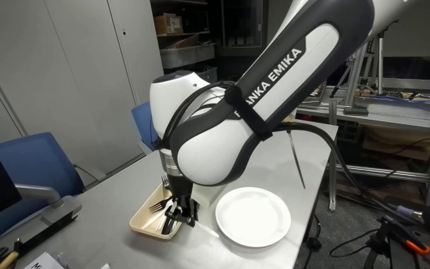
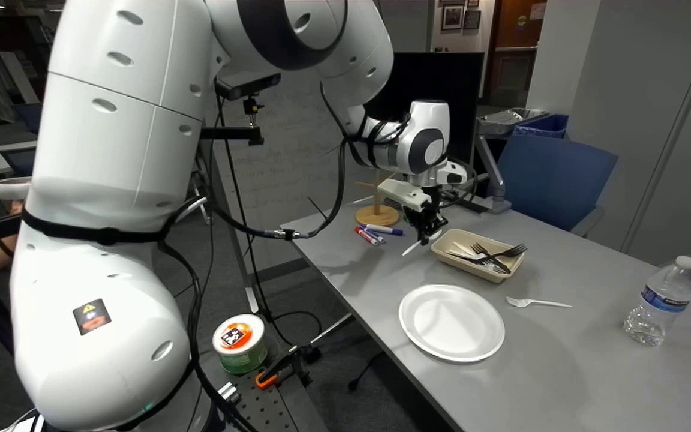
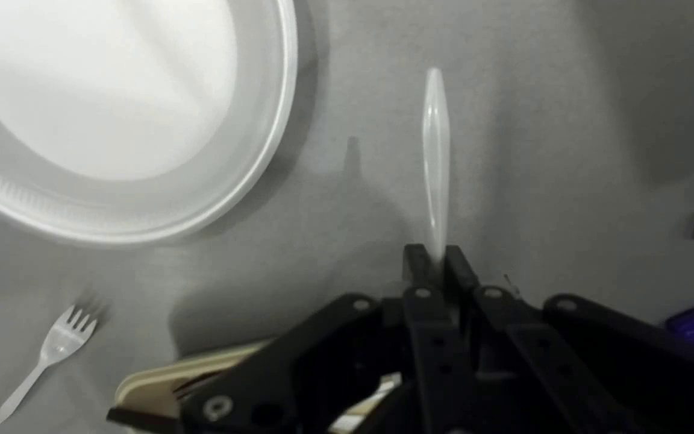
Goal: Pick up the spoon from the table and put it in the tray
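My gripper [image 3: 436, 265] is shut on the white plastic spoon [image 3: 436, 157]. The spoon's handle sticks out from the fingertips, and its other end is hidden by the fingers in the wrist view. The spoon also shows in both exterior views [image 1: 207, 228] [image 2: 412, 246]. My gripper [image 1: 192, 223] [image 2: 424, 239] holds it above the light grey table [image 2: 561, 366], close beside the tan tray [image 2: 468, 269]. The tray [image 1: 137, 226] holds several dark and white utensils. In the wrist view the tray [image 3: 148, 386] is mostly covered by my gripper.
A round white plate [image 2: 452, 324] [image 1: 253, 216] lies near the tray. A white fork [image 2: 538, 302] [image 3: 52, 352] lies on the table beside the tray. Markers [image 2: 375, 233] and a wooden stand [image 2: 377, 216] are behind my gripper. A water bottle [image 2: 660, 300] stands farther along.
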You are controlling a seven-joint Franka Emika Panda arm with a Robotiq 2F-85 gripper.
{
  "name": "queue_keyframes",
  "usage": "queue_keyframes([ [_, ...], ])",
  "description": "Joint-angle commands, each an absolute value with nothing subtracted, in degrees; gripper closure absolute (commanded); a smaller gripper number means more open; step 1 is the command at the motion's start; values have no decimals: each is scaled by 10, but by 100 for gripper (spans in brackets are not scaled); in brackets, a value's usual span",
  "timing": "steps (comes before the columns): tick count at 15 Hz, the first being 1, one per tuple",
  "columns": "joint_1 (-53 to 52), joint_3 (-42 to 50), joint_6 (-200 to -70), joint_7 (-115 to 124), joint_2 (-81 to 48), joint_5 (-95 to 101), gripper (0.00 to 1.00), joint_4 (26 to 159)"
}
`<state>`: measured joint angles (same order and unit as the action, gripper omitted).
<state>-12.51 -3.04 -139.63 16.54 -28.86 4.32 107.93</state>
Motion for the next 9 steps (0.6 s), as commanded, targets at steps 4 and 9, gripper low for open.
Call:
queue_keyframes([
  [4, -155, 23, -1405, 202, -325, 145, 98, 994],
  [9, -164, 36, -1423, 195, -373, 180, 98, 935],
])
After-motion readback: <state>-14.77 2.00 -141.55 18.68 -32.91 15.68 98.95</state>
